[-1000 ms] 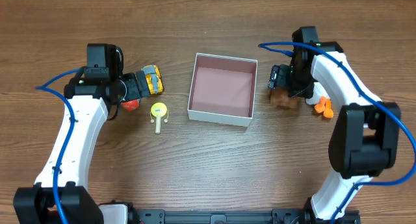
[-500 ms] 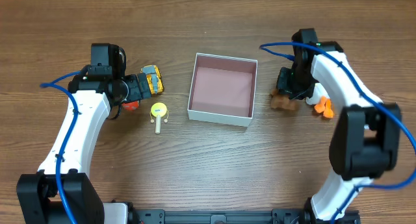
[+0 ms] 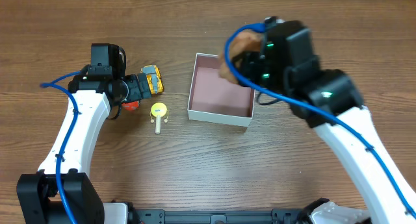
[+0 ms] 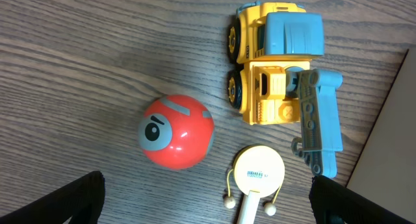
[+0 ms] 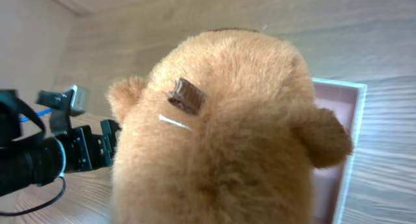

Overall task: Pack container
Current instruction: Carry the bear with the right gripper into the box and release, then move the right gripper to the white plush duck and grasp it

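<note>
The container (image 3: 219, 116), a square white box with a pink inside, sits at the table's middle. High above its right part my right gripper (image 3: 246, 60) is shut on a brown plush bear (image 3: 234, 54). The bear (image 5: 221, 133) fills the right wrist view and hides the fingers, with the container (image 5: 351, 89) behind it. My left gripper (image 3: 139, 87) stands open to the left of the container. In the left wrist view the left gripper (image 4: 208, 206) hovers over a red ball (image 4: 175, 131), a yellow and blue toy truck (image 4: 281, 62) and a yellow rattle drum (image 4: 258, 174).
The truck (image 3: 153, 80), the rattle drum (image 3: 158, 112) and the red ball (image 3: 131, 104) lie close together left of the container. The container's corner (image 4: 393, 133) shows at the right edge of the left wrist view. The left arm (image 5: 45, 152) appears in the right wrist view.
My right gripper shut on the bear beside the container's right wall, then lifted it high and leftward over the container. The left arm shifted only slightly.
</note>
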